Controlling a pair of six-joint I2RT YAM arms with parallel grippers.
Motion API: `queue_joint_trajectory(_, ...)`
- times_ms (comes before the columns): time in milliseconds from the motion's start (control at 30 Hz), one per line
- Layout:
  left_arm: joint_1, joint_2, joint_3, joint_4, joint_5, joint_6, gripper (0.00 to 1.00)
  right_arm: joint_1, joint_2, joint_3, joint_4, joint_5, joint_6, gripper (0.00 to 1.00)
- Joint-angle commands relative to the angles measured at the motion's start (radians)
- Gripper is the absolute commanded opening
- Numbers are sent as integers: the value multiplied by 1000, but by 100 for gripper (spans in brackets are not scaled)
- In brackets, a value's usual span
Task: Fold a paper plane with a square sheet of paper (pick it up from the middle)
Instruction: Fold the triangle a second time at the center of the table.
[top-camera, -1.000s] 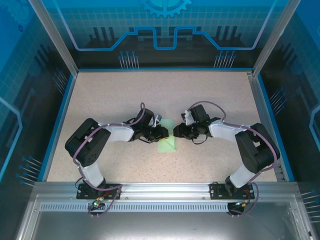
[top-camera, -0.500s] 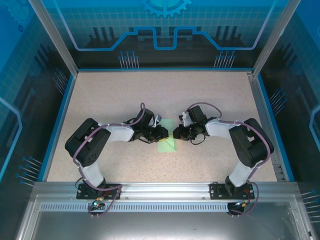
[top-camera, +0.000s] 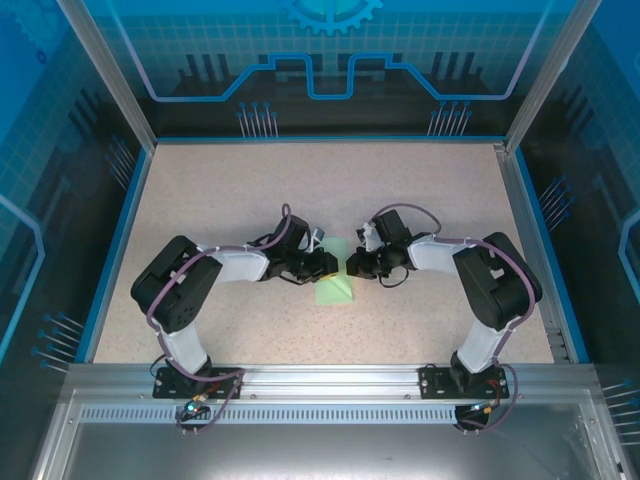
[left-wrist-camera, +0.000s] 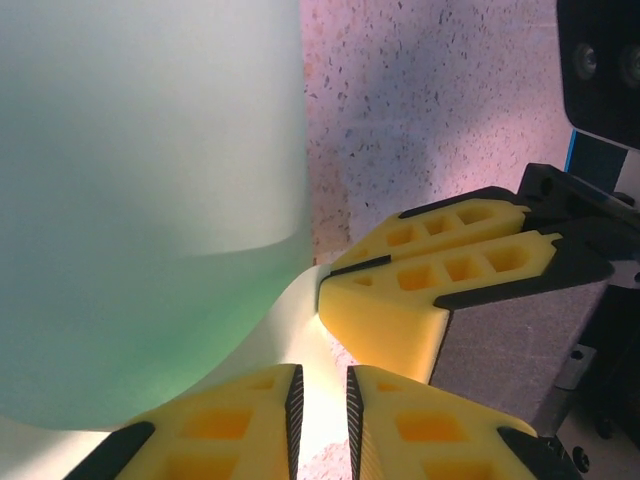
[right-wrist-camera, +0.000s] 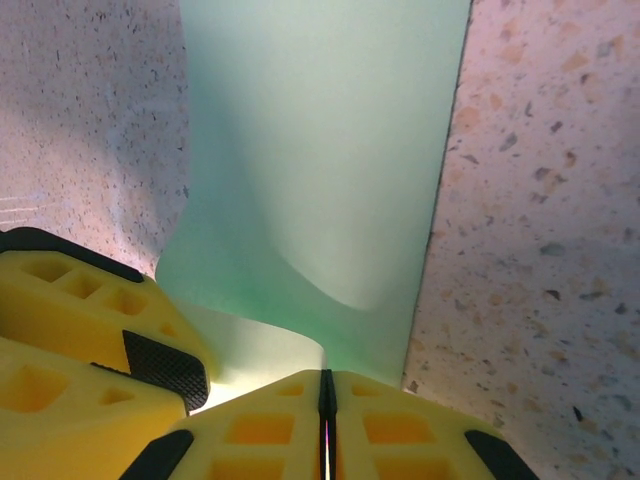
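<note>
Found pale green sheet of paper approx mid-tabletop, btwn the two wrists. Saw near part lying flat on the speckled surface, far part raised up toward both sets of jaws. Couldn't tell from overhead whether creased.

Noted left arm reaching in from the left and right arm from the right, tips almost meeting over the sheet's middle.

Re left jaws: seen nearly closed in left wrist cam, yellow fingers w/ only a narrow slit btwn them and pale paper edge running down into that slit. Judged as not yet pinching the sheet. Saw rest of sheet bulging up as a big curved green surface at left of that view, w/ tabletop beyond it on the right.

Re right jaws: seen pressed fully together in right wrist cam, fingers w/ just a hairline seam and lower edge of sheet curling straight down into it. Gripped the sheet. Spotted same closed pair in left wrist cam, up and right of the left fingers, touching the paper's curled corner.

Spotted left fingers at lower left of right wrist cam, just beside the right ones, w/ paper bridging the two. Saw sheet bowed, not flat, near both grippers, and its straight right edge set against tabletop.
</note>
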Motion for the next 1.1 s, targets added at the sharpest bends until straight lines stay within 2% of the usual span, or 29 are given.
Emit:
queue_joint_trajectory(0, -8, 31, 31, 0, 17, 16, 24, 15, 9, 22, -16, 25, -12, 10)
queue_joint_trajectory(1067, -8, 97, 71, -33, 17, 41, 23, 16, 26, 22, -49, 79, -7, 11)
